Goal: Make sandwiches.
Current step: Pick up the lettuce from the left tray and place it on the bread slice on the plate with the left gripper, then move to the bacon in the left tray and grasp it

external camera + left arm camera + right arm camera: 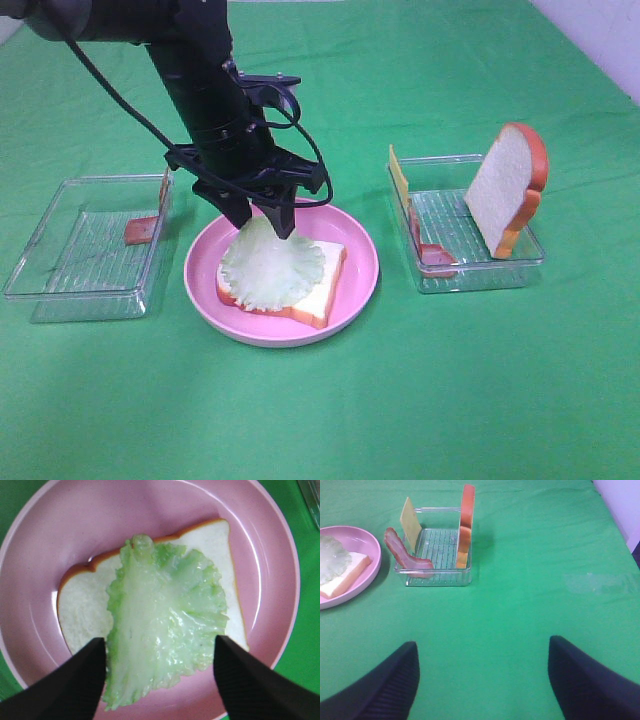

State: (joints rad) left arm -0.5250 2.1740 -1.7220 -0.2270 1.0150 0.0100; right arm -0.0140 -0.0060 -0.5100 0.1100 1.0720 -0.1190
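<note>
A white bread slice (325, 290) with an orange-brown crust lies flat on the round pink plate (368, 275). A pale green lettuce leaf (272, 265) rests on it. My left gripper (263, 217) hangs over the plate's back half, open, with its fingers either side of the leaf's far end. From the left wrist, the leaf (165, 625) covers most of the bread (80, 610). My right gripper (482, 645) is open over bare green cloth with nothing in it. It is out of the high view.
A clear tray (480, 278) right of the plate holds an upright bread slice (510, 190), a cheese slice (399, 178) and bacon (430, 252). A second clear tray (80, 250) on the left holds a bacon piece (142, 230). Green cloth covers the table.
</note>
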